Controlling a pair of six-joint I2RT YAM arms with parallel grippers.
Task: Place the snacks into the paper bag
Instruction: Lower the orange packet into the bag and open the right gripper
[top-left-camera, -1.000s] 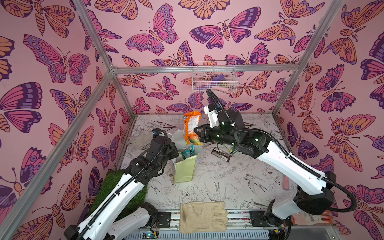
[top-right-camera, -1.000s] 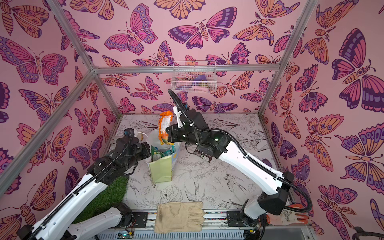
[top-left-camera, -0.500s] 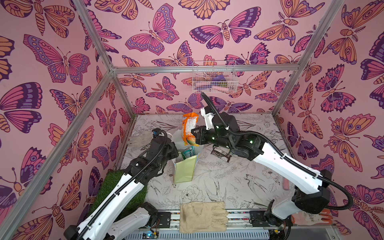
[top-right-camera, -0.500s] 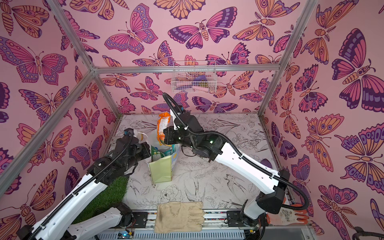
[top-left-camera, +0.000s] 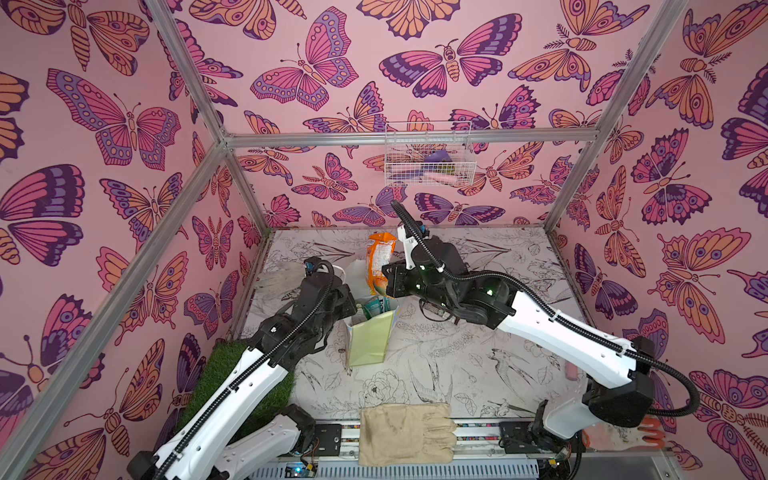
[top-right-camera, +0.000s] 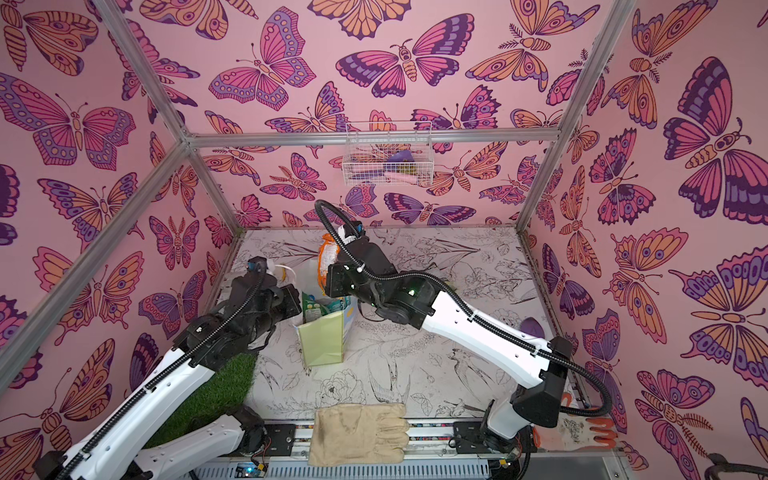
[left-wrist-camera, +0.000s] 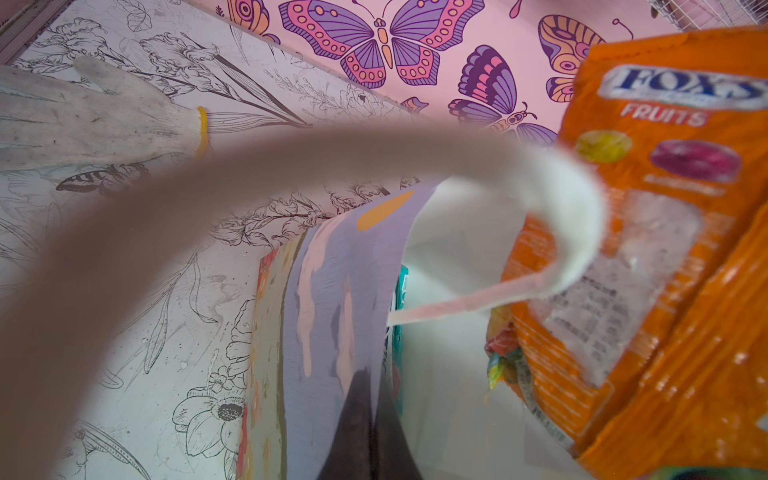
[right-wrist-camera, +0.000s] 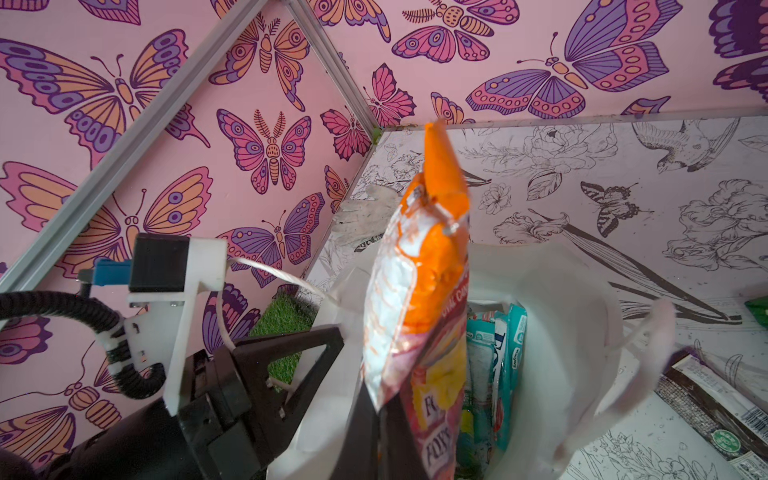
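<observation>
The paper bag stands upright at centre left of the floor, mouth open. My left gripper is shut on its left wall; a white cord handle loops in front of the lens. My right gripper is shut on the lower corner of an orange Fox's packet, which hangs upright over the bag's mouth. Teal packets stand inside the bag. A dark brown bar and a green packet lie on the floor beside the bag.
A beige glove lies on the front rail, an orange-and-white glove at front right, a white knit glove at back left. A grass mat lies under my left arm. A wire basket hangs on the back wall.
My right gripper has shifted slightly left and down with the orange packet, keeping it over the bag's mouth. The left gripper has kept its hold on the bag.
</observation>
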